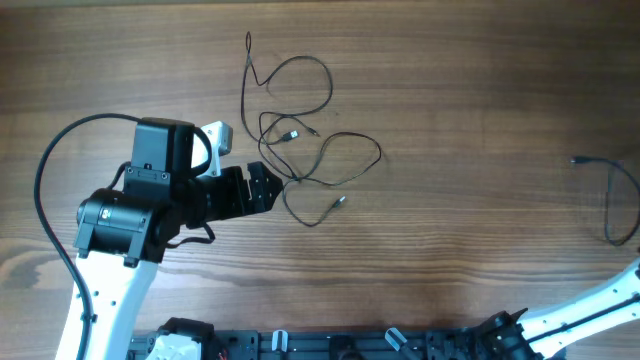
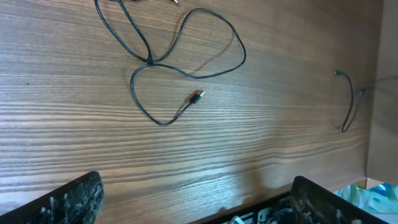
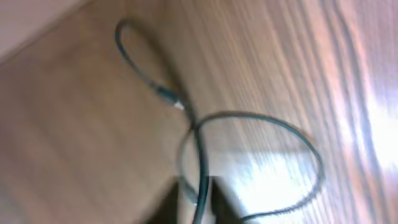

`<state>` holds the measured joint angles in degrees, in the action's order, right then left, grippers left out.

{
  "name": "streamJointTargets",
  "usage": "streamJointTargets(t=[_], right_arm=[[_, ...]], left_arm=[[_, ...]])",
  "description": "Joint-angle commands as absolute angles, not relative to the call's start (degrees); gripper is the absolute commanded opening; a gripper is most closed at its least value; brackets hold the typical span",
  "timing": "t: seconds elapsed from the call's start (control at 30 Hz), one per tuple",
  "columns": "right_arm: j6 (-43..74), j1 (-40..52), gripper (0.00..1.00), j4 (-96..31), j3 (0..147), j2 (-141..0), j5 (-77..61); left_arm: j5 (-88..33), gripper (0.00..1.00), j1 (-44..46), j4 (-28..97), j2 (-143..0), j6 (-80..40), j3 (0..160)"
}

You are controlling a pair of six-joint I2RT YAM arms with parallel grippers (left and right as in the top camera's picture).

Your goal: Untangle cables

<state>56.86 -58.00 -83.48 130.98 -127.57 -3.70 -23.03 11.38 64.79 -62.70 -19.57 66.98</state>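
A tangle of thin black cables (image 1: 291, 134) lies on the wooden table left of centre, with small plugs at its ends. Its near loop and one plug (image 2: 198, 96) show in the left wrist view. My left gripper (image 1: 267, 188) is open and empty, well above the table just left of the tangle, its two fingers wide apart (image 2: 196, 205). A separate black cable (image 1: 609, 205) lies at the far right edge and also shows in the left wrist view (image 2: 350, 106). In the blurred right wrist view, my right gripper (image 3: 194, 190) is nearly shut above this cable (image 3: 198, 155).
The table's front edge has a black rail with clips (image 1: 330, 345). The left arm's own black cable (image 1: 45, 200) arcs over the left side. The right arm (image 1: 590, 305) reaches out past the lower right corner.
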Motion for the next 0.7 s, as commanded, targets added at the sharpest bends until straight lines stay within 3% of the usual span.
streamJointTargets(t=[0.0, 0.03, 0.17, 0.27, 0.33, 0.4, 0.5, 0.67], right_arm=[[60.01, -56.77, 0.93, -87.48, 131.55, -129.03, -1.41], [59.99, -56.12, 0.99, -88.60, 131.55, -129.03, -1.45], [59.05, -52.90, 1.00, -92.20, 131.55, -129.03, -2.50], [44.60, -46.30, 1.00, -91.05, 131.55, -129.03, -3.38], [38.76, -40.75, 1.00, -89.19, 131.02, -129.05, 6.83], [38.76, -36.29, 0.98, -88.71, 128.29, -129.05, 16.32], [39.13, -33.56, 0.88, -85.73, 120.29, -129.05, 16.19], [38.96, -34.28, 0.89, -77.73, 104.68, -129.05, 14.59]], left_arm=[[-23.57, 0.97, 11.53, 64.84, -62.70, -18.44, 67.72], [-23.57, 0.97, 11.53, 64.84, -62.70, -18.44, 67.72], [-23.57, 0.97, 11.53, 65.32, -62.70, -18.41, 67.72], [-23.55, 0.98, 11.51, 65.39, -62.70, -18.41, 67.72], [-23.55, 0.97, 11.53, 65.43, -62.70, -18.41, 67.72], [-23.55, 0.97, 11.53, 65.43, -62.70, -18.41, 67.72], [-23.55, 0.98, 11.53, 65.43, -62.70, -18.41, 67.72], [-23.55, 0.98, 11.53, 65.45, -62.70, -18.39, 67.72]])
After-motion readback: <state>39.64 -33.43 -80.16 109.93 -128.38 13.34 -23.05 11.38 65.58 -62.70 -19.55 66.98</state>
